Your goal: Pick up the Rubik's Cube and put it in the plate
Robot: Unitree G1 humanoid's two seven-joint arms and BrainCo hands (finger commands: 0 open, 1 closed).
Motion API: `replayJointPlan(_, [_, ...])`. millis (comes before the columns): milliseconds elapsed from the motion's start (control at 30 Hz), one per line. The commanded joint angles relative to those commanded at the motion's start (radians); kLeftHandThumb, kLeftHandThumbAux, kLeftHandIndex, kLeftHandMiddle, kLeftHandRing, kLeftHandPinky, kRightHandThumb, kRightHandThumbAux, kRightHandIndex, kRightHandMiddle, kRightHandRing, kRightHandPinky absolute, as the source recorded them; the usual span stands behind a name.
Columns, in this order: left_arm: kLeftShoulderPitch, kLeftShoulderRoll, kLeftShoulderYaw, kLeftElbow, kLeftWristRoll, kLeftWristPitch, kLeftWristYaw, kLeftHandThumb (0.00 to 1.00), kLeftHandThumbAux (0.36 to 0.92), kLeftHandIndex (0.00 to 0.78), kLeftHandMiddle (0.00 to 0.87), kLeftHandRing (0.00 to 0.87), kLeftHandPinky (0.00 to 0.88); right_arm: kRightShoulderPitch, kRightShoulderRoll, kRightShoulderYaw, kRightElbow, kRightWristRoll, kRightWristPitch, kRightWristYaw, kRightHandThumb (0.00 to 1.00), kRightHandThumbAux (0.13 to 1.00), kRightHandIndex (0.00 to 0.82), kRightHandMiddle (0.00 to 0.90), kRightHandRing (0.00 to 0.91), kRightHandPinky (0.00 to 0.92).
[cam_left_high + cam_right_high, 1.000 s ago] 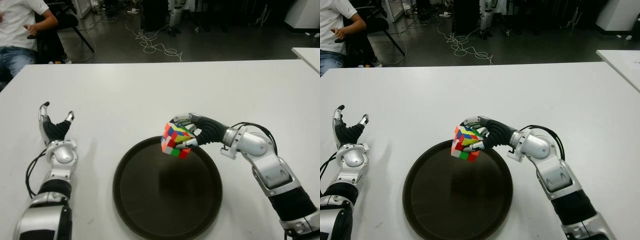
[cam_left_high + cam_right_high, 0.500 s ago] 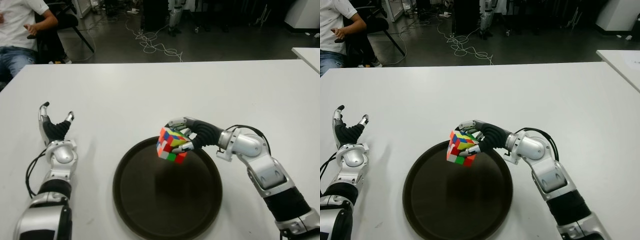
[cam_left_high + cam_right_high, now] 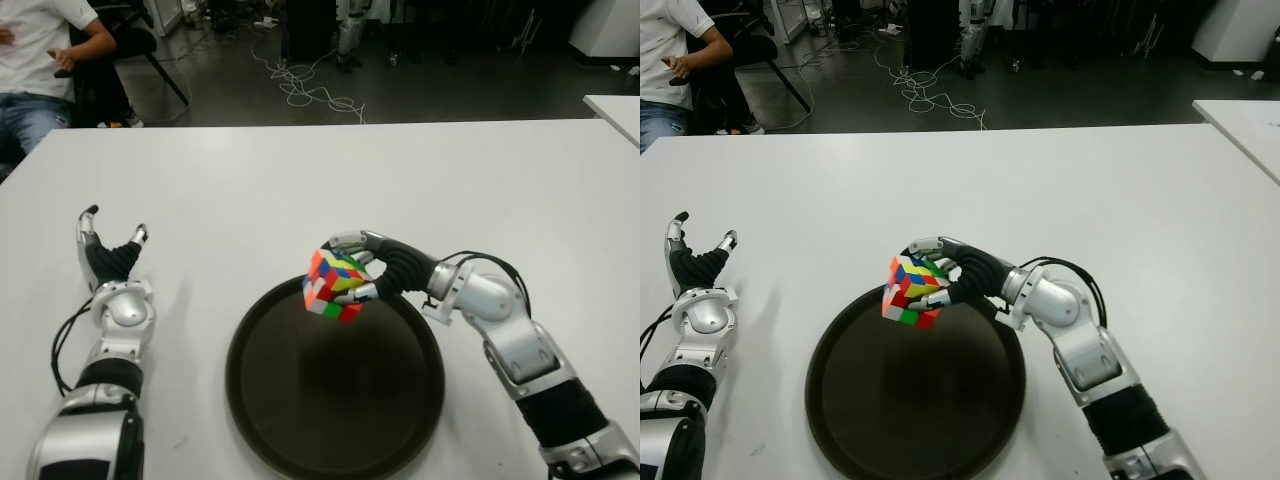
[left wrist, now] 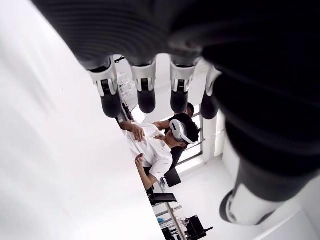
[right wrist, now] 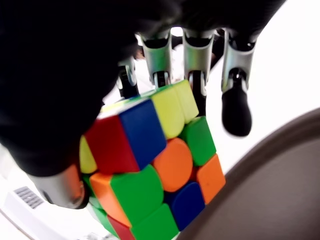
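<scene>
No readable text, labels, brands or numbers anywhere (cube stickers plain colours).

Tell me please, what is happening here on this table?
The robot's right hand is holding a Rubik's Cube in its fingers, above the far rim of a dark round plate that lies on the white table. The cube is not yet set down; it hangs in the air over the plate's edge. The left hand is idle at the table's left side, fingers open and holding nothing. A person sits beyond the table's far left corner.
</scene>
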Motion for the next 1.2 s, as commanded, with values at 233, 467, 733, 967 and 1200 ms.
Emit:
replayJointPlan(233, [0.004,-0.005,0.005,-0.01,-0.005,-0.003,0.002,0.0,0.762,0.007,0.004,0.0,0.014,-0.031,0.001,-0.013,0.049,0.162,0.03,0.17,0.015,0.692,0.032,0.055,0.062,0.059])
replayJointPlan(467, [0.004,-0.006,0.003,-0.011,-0.002,-0.002,0.007,0.0,0.771,0.012,0.009,0.004,0.024,-0.055,0.001,-0.021,0.07,0.231,0.076,0.27,0.0,0.642,0.002,0.003,0.005,0.007])
replayJointPlan(733, [0.002,-0.008,-0.001,-0.016,0.003,0.007,0.017,0.0,0.771,0.012,0.006,0.002,0.023,-0.082,-0.017,-0.023,0.096,0.221,0.092,0.319,0.0,0.586,0.0,0.0,0.0,0.0])
replayJointPlan(967, [0.009,-0.01,0.0,-0.029,0.001,0.004,0.012,0.0,0.768,0.007,0.0,0.0,0.022,-0.082,-0.02,-0.031,0.088,0.206,0.112,0.3,0.0,0.552,0.0,0.0,0.0,0.0])
replayJointPlan(1200, [0.014,-0.008,-0.005,-0.039,0.011,0.014,0.02,0.0,0.756,0.001,0.0,0.0,0.015,-0.074,-0.017,-0.033,0.071,0.194,0.126,0.275,0.0,0.528,0.0,0.0,0.0,0.0])
